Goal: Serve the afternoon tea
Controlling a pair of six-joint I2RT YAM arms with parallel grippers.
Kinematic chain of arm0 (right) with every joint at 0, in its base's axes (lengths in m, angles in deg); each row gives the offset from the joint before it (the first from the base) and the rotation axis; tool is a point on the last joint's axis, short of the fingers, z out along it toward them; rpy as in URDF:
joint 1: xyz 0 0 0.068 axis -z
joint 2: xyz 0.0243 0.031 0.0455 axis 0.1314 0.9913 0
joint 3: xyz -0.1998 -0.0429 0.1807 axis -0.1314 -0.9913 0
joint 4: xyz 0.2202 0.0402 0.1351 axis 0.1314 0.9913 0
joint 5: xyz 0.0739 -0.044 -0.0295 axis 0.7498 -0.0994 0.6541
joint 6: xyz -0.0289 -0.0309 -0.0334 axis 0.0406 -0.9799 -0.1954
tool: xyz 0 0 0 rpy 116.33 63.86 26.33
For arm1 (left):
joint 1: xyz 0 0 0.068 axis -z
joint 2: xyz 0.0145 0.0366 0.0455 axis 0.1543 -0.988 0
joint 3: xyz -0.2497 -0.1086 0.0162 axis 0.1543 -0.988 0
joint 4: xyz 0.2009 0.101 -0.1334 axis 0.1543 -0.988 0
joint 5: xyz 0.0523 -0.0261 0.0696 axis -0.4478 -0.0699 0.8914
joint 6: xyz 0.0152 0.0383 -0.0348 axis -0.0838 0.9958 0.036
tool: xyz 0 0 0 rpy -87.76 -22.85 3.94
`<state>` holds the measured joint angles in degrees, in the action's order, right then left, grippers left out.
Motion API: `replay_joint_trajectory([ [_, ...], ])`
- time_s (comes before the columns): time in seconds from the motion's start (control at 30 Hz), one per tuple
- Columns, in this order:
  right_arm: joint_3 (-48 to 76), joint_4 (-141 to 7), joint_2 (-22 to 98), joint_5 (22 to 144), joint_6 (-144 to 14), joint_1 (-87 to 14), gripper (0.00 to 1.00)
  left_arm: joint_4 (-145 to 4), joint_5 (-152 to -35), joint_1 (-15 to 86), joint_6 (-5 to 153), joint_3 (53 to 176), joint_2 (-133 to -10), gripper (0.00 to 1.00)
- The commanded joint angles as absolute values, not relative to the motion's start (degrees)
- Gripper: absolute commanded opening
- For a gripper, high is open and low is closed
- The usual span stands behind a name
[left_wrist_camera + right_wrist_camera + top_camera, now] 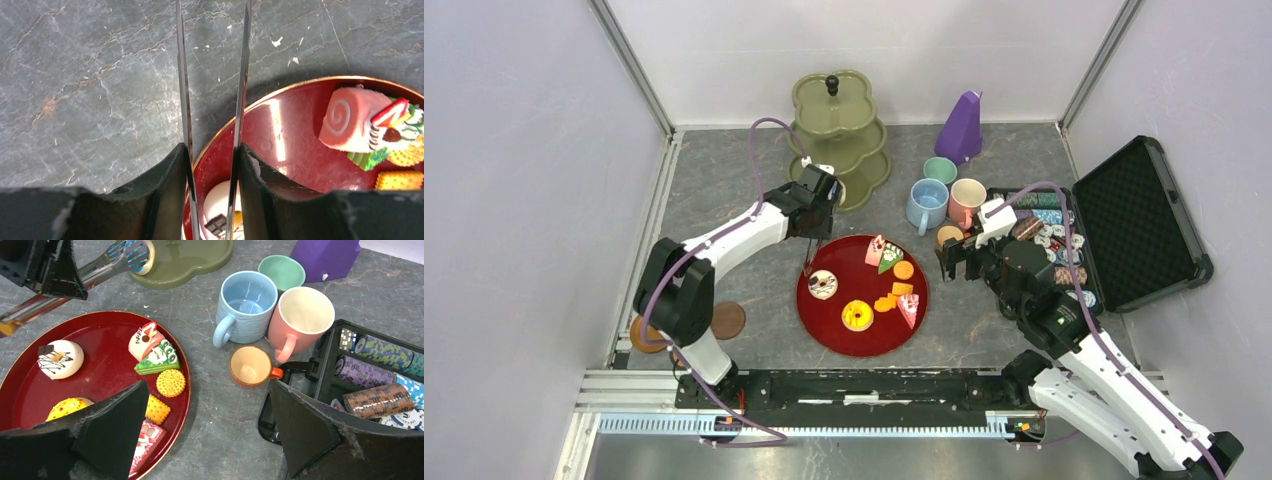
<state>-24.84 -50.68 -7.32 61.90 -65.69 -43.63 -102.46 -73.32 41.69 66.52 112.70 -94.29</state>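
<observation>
A red tray [824, 325] holds a white donut [823, 284], a yellow donut [857, 315], three cake slices [883, 252], and orange biscuits [904, 270]. My left gripper [816, 215] is shut on metal tongs [810, 250]. The tong tips hold a blue-and-white donut at the stand's lowest tier. My right gripper [959, 262] is open and empty, high over the small orange cup [250, 365]. The blue mug [247, 300], pink mug [302, 315] and green mug [282, 271] stand behind the cup.
An olive three-tier stand [834, 125] is at the back centre, with the blue-and-white donut at its lowest tier. A purple metronome [962, 128] stands to its right. An open black case [1139, 220] of poker chips lies at right. Brown coasters [727, 320] lie at front left.
</observation>
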Motion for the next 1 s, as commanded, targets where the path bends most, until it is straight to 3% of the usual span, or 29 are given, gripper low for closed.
replay_joint_trajectory([
  [0.0, -25.13, -54.23, -6.9, 62.45, -65.4, -43.76, 0.98, -103.48, -74.04, 41.83, 64.15, 111.72, -89.33, 0.4],
  [0.2, -24.6, -54.05, -6.33, 62.75, -65.57, -43.77, 0.98, -104.34, -73.17, 41.66, 65.2, 116.59, -92.6, 0.43],
  [0.47, -24.96, -53.85, -6.88, 62.09, -65.42, -43.76, 0.98, -104.72, -73.09, 41.66, 66.5, 120.41, -95.26, 0.54],
  [0.97, -25.55, -54.11, -6.99, 62.13, -64.9, -43.76, 0.98, -104.88, -72.03, 41.66, 68.05, 120.88, -94.45, 0.65],
])
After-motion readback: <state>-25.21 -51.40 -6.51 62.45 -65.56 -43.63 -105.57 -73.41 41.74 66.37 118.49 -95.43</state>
